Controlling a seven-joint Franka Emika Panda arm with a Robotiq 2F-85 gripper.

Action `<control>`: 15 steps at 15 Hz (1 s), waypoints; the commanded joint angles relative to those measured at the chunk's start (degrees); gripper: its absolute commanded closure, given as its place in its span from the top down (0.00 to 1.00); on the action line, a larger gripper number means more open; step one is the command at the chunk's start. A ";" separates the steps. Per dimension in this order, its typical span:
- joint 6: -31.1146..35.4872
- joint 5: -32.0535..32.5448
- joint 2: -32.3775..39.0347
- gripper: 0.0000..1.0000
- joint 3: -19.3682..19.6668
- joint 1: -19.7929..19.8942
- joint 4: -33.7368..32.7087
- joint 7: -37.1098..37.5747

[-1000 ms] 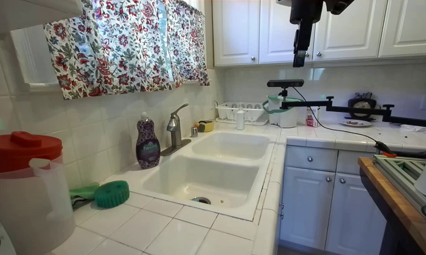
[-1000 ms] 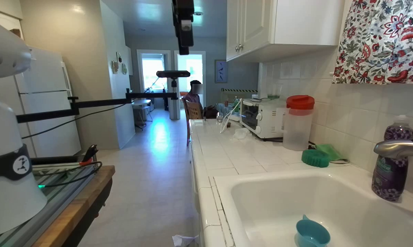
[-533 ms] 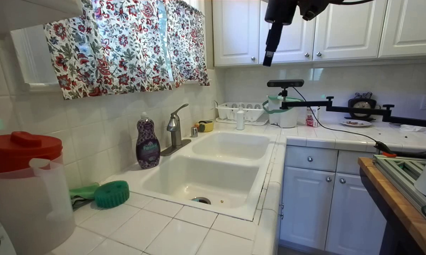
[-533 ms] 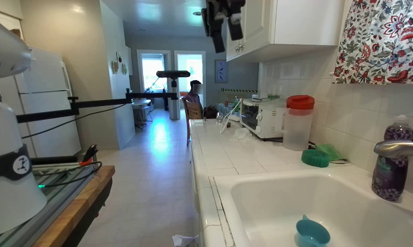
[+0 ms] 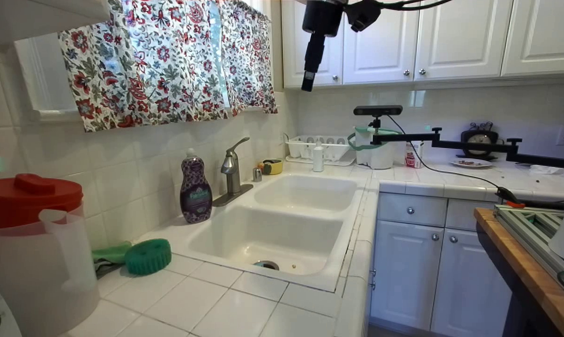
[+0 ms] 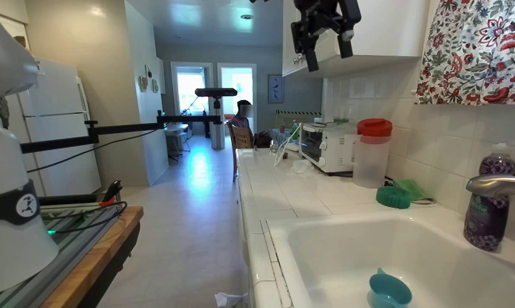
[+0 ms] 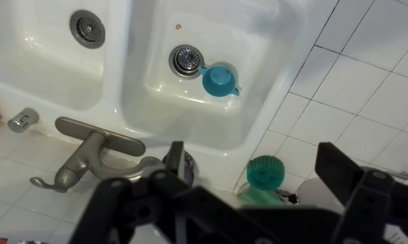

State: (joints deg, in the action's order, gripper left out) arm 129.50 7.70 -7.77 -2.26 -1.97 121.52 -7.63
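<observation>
the gripper [image 7: 250,154] hangs in the air, well above the sink [image 7: 183,122], its two fingers spread wide apart on bare air. below it, partly hidden by one finger in the wrist view, is the purple soap bottle [image 7: 189,167]; in both exterior views it stands upright on the sink's ledge by the wall. just beside the bottle, left of the fingers in the wrist view, the metal faucet [image 7: 92,149] bends its spout toward that same finger. framed between the fingers, but well below their tips, the green scrubber [image 7: 265,173] sits on the tiled counter [image 7: 353,79] against a paler green cloth [image 7: 261,197]. beyond the fingertips in the wrist view, down on the floor of the sink, the teal cup [image 7: 219,83] rests open side up, one of its tabs over the edge of the drain [image 7: 186,61]. past the scrubber from the gripper stands the red-lidded pitcher [image 6: 371,160], partly covered by the other finger in the wrist view. behind and below the gripper in an exterior view, a white dish rack [image 5: 333,150] and a green-handled bucket [image 5: 375,158] stand under wall cupboards [image 5: 380,42]. farthest off, past the pitcher, a white toaster oven [image 6: 336,152] shows in an exterior view, and a person [image 6: 240,122] sits across the room.
</observation>
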 commanded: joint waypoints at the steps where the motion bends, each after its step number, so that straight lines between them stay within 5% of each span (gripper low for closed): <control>1: -4.24 2.12 6.61 1.00 -0.71 -0.64 -8.29 -2.49; 10: -4.74 1.62 8.21 1.00 -1.08 -1.12 -9.86 -1.25; 15: 4.29 1.18 12.78 1.00 -1.64 -1.58 -10.10 -1.60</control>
State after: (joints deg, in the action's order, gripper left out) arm 129.45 9.24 2.26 -3.59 -3.09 112.08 -8.86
